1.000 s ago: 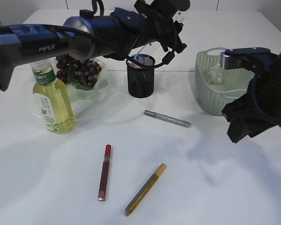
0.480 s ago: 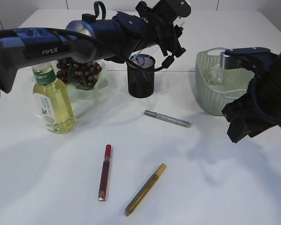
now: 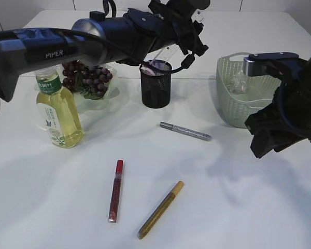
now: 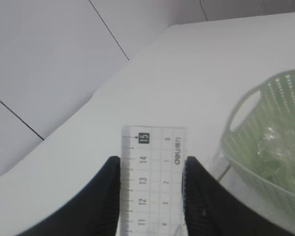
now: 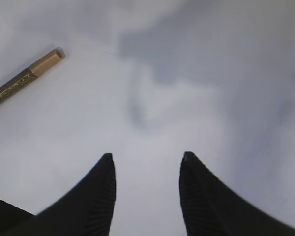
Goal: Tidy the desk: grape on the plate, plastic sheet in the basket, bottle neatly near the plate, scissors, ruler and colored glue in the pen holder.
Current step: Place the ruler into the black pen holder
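Observation:
My left gripper (image 4: 152,160) is shut on a clear ruler (image 4: 152,182), its jaws pressing on the two long edges. In the exterior view this gripper (image 3: 193,23) hangs above the black pen holder (image 3: 155,88), and the ruler (image 3: 165,54) slants down to the holder's mouth. Three glue pens lie on the table: silver (image 3: 185,131), red (image 3: 115,190) and gold (image 3: 160,209). Grapes (image 3: 86,78) rest on the plate (image 3: 96,105), with the bottle (image 3: 57,111) beside it. A plastic sheet (image 3: 239,82) lies in the green basket (image 3: 233,111). My right gripper (image 5: 147,156) is open and empty. I cannot make out the scissors.
The right gripper (image 3: 264,144) hovers over bare table in front of the basket (image 4: 270,167), which holds the plastic sheet (image 4: 280,152). The gold pen's cap (image 5: 46,60) shows at the upper left of the right wrist view. A table seam runs behind the pen holder.
The left arm dipped slightly with the ruler, then came back up over the pen holder. The right arm and the pens on the table have not moved.

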